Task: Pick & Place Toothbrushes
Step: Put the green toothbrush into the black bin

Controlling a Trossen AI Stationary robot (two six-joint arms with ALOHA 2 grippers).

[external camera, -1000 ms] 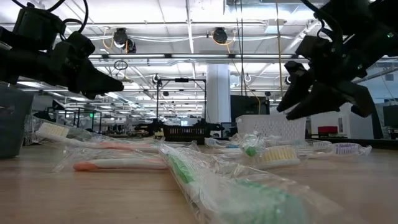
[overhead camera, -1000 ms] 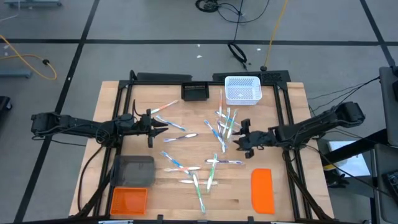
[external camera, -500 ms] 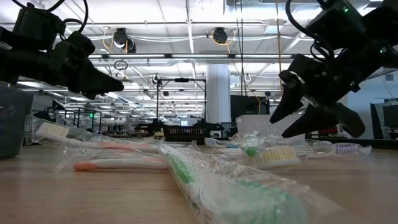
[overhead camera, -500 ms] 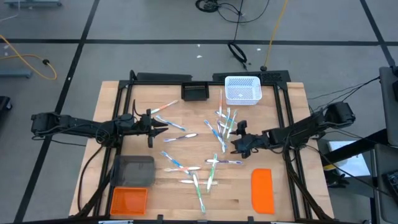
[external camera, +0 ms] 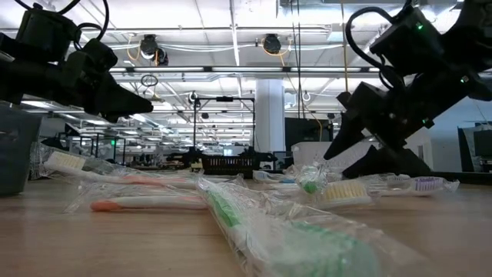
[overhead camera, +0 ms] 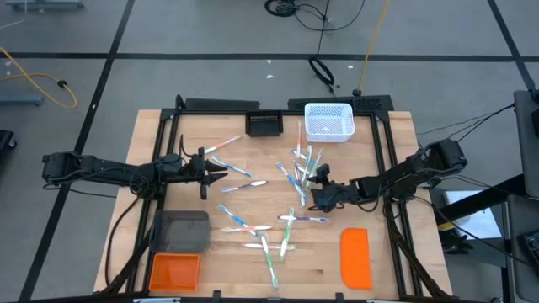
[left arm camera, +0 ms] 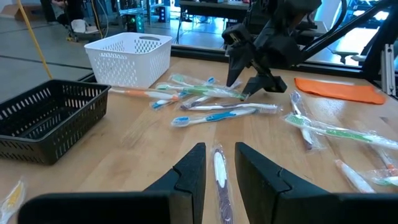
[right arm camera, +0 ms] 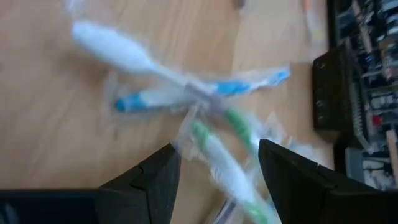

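Several wrapped toothbrushes (overhead camera: 303, 164) lie scattered flat on the middle of the wooden table, more of them nearer the front (overhead camera: 265, 240). My right gripper (overhead camera: 315, 195) is low over the right-hand cluster, slanting down. Its fingers are open on either side of a green toothbrush (right arm camera: 217, 155), beside a blue one (right arm camera: 186, 93), and I see no touch. My left gripper (overhead camera: 221, 169) hangs raised at the table's left with its fingers (left arm camera: 189, 168) a little apart. One toothbrush (left arm camera: 218, 174) on the table shows through that gap.
A white basket (overhead camera: 327, 120) and a black basket (overhead camera: 264, 124) stand at the far edge. A grey bin (overhead camera: 181, 229) and an orange bin (overhead camera: 174, 271) stand at the near left. A flat orange lid (overhead camera: 354, 257) lies at the near right.
My right gripper has come down and moved toward the table's left, onto the toothbrush cluster. It has tipped further downward and rolled, and its fingers stand wider apart. The toothbrushes have stayed where they lay.
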